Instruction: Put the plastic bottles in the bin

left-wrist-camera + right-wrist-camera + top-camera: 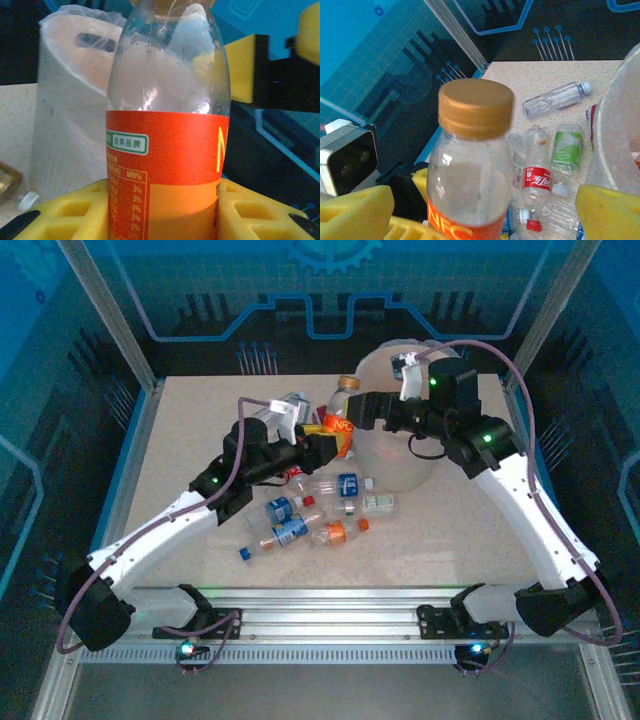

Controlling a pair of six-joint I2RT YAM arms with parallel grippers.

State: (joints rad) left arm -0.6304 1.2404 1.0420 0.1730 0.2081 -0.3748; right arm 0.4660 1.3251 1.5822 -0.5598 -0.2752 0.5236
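A clear bottle with an orange label (340, 428) and a tan cap stands upright above the table, my left gripper (322, 447) shut on its lower body. In the left wrist view the yellow pads (60, 210) press both sides of the orange label (167, 150). My right gripper (362, 410) is open, its fingers (355, 210) wide apart on either side of the same bottle (475, 165) without touching it. The whitish bin (400, 465) stands just right of the bottle, behind it in the left wrist view (65, 100). Several more plastic bottles (310, 512) lie on the table below.
Loose bottles with red (536, 177) and green (567, 147) labels lie beside the bin wall (620, 125), and a clear one (555, 100) lies farther off. Blue-labelled bottles (288, 520) are scattered in front. Cage posts frame the table.
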